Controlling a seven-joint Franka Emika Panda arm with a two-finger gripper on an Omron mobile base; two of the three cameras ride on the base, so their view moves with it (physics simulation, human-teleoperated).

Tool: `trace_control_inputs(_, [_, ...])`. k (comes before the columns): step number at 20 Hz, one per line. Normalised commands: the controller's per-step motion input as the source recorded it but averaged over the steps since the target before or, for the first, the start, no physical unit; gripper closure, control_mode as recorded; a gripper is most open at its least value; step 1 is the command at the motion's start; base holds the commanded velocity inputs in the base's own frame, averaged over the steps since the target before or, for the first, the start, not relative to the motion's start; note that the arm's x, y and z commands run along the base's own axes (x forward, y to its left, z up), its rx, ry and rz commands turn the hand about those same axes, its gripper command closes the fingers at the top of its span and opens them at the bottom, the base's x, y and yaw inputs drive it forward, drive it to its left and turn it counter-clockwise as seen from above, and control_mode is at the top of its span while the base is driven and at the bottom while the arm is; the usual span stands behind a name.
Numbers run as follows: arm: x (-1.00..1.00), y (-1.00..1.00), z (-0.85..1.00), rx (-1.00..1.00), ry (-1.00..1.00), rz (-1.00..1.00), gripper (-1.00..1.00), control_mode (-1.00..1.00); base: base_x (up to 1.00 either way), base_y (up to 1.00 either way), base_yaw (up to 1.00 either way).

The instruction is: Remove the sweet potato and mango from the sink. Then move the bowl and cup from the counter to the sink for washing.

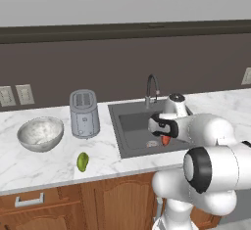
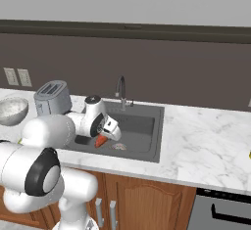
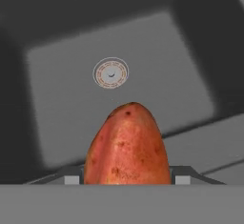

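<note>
My gripper (image 1: 165,136) is shut on the orange-red sweet potato (image 1: 166,140), which hangs tip-down above the dark grey sink (image 1: 128,125). In the hand view the sweet potato (image 3: 127,147) rises between the two fingertips (image 3: 71,180), with the sink's floor and drain (image 3: 110,73) beyond it. The green mango (image 1: 82,161) lies on the marble counter left of the sink, near the front edge. Further left on the counter stands the mottled whitish bowl (image 1: 40,133). A sliver of yellow at the right edge of the right base view (image 2: 249,154) may be the cup.
A grey toaster (image 1: 84,113) stands between the bowl and the sink. The curved faucet (image 1: 152,89) rises behind the basin. Wall outlets (image 1: 14,95) sit at the back left. Wooden cabinets run below the counter's front edge.
</note>
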Motion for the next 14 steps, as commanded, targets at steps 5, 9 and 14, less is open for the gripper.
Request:
trace_control_inputs(5, [-0.20, 0.18, 0.17, 0.00, 0.00, -0.18, 1.00, -1.00, 0.00, 0.00, 0.00])
trace_control_inputs(9, [-0.16, 0.17, 0.18, 0.00, 0.00, -0.16, 1.00, -1.00, 0.00, 0.00, 0.00])
trace_control_inputs(14, [-0.16, 0.16, 0.19, 0.00, 0.00, -0.17, 1.00, -1.00, 0.00, 0.00, 0.00])
